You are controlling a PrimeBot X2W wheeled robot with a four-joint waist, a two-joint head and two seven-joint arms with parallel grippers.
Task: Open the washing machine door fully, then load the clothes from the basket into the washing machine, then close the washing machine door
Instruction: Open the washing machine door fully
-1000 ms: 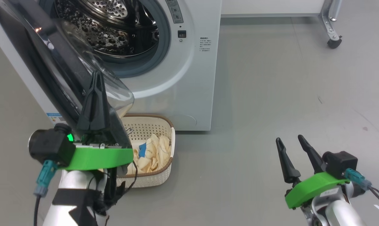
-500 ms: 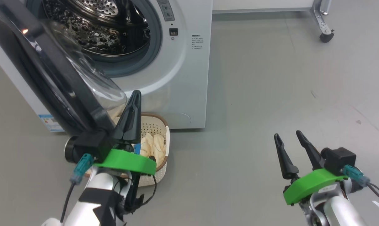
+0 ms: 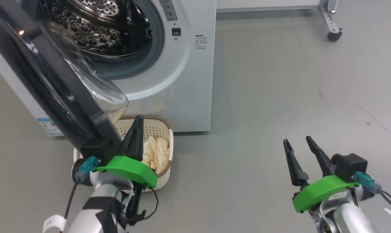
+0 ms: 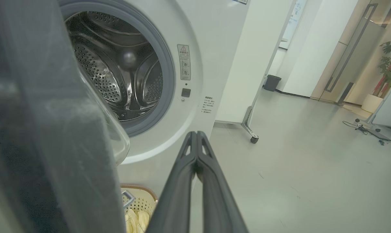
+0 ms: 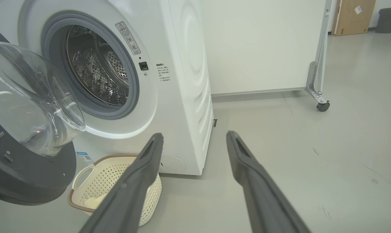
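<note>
Closed, empty left tool (image 3: pixel 138 120) over basket (image 3: pixel 156 127) of clothes (image 3: pixel 156 152) at 7 o'clock. Wide, empty right tool (image 3: pixel 296 139) at 4 o'clock; washing machine door (image 3: pixel 69 97) open, 10 o'clock.

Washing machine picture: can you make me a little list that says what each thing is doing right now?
door: open, glass bowl sticking out above the basket
washing machine: white, no clothes seen in its drum
basket: on the floor, right by the machine's front
clothes: pale yellow, lying in the basket
left gripper: shut, empty, by the door's lower edge
right gripper: open, empty, away from the machine
</note>
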